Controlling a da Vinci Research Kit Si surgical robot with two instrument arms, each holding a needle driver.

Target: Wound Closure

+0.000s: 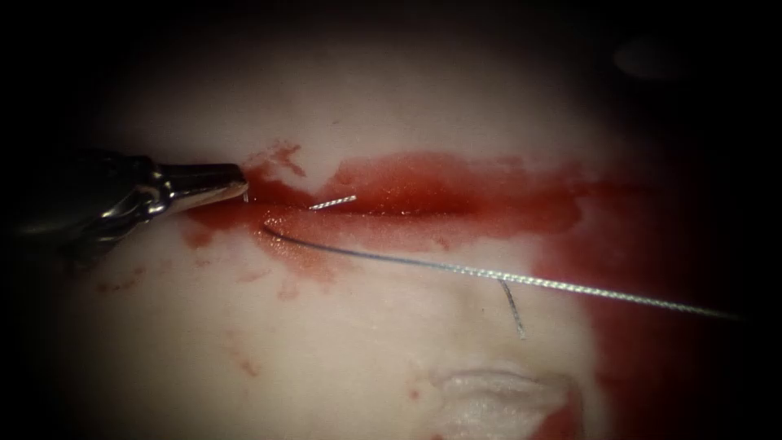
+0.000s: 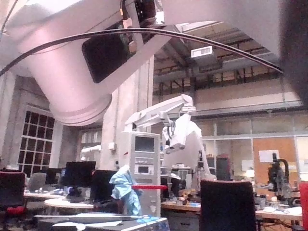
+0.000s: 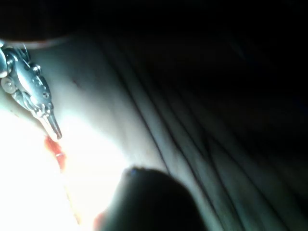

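L tool (image 1: 236,183) jaws closed, poss. on thread (image 1: 505,277), by cut (image 1: 423,200).

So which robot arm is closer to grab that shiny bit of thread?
Probably the left. Its tool sits at the cut's left end, jaws shut on nothing, near the short thread end poking out of the tissue.

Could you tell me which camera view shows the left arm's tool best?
The endoscope view: the left arm's tool comes in from the picture's left, jaws shut on nothing, its tip at the cut's left end. The right wrist view shows that tool smaller, above red fluid.
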